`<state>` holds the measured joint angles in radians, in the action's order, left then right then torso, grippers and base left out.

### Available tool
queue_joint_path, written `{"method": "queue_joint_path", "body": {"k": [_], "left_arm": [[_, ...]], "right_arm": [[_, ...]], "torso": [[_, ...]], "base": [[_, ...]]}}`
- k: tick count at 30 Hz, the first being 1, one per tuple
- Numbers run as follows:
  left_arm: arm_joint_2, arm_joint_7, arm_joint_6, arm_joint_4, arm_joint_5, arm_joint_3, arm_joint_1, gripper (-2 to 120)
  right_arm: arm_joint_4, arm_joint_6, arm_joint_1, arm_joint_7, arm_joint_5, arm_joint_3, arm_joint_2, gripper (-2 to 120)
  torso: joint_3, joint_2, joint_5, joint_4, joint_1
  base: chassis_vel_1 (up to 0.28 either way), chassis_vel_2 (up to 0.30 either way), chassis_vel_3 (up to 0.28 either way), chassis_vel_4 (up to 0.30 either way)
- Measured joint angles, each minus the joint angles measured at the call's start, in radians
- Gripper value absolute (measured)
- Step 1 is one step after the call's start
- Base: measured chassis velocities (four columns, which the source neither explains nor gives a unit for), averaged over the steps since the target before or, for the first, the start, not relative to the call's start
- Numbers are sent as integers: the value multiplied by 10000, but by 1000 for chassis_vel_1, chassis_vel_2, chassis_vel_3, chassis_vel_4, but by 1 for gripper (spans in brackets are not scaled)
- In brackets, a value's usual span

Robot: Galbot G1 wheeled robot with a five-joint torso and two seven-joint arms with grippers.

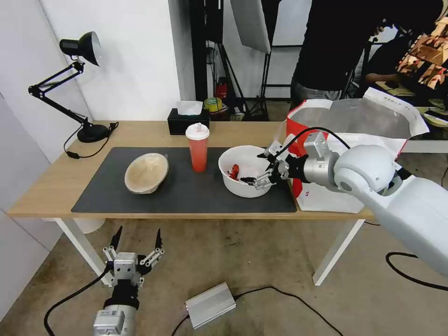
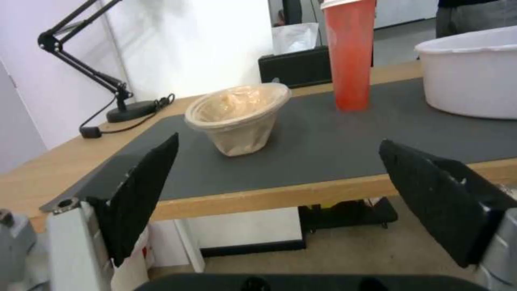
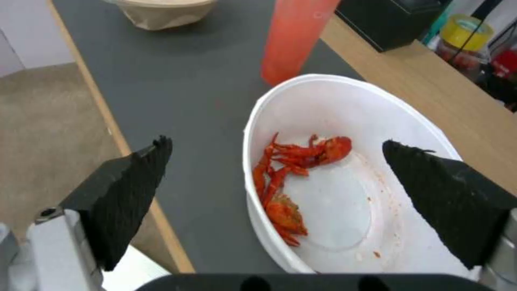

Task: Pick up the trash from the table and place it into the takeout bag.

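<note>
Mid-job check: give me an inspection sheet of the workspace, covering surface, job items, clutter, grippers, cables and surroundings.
Surface: light-wood table with dark grey mat.
Job's things: white bowl holding crayfish scraps, red drink cup and tan pulp bowl, tilted, all on the mat; takeout bag open at the table's right end.
Clutter: black tissue box and desk lamp at the back.
Grippers: right gripper at the white bowl's near-right rim, jaws open astride it; left gripper below the table edge, open.
Cables: lamp cord on table; black cables on floor.
Surroundings: silver box on floor.
</note>
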<state>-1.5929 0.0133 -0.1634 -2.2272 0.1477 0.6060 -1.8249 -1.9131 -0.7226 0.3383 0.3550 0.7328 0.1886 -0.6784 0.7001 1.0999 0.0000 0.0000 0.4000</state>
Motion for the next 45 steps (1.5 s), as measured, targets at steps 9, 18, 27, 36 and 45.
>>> {"method": "queue_joint_path", "body": {"k": [9,18,27,36,45], "left_arm": [[0,5,-8,-103,-62,34,-53,100],[1,10,-12,-278,-58,75,-106,100],[1,15,-12,-278,-39,81,-122,100],[1,16,-11,-267,-33,84,-109,100],[0,16,-10,-225,-34,88,-96,100]], "right_arm": [[181,8,58,-90,-121,21,-120,100],[186,12,85,-129,-121,14,-164,100],[227,14,74,-174,-141,9,-238,100],[423,14,-32,-282,-193,114,-414,100],[803,14,-107,-472,-195,340,-687,100]], "torso": [[-1,1,0,0,0],[-1,1,-1,0,0],[-1,1,-1,0,-1],[-1,1,0,0,0],[-1,1,0,0,0]], "base": [[0,0,0,0],[0,0,0,0],[0,0,0,0],[0,0,0,0],[0,0,0,0]]}}
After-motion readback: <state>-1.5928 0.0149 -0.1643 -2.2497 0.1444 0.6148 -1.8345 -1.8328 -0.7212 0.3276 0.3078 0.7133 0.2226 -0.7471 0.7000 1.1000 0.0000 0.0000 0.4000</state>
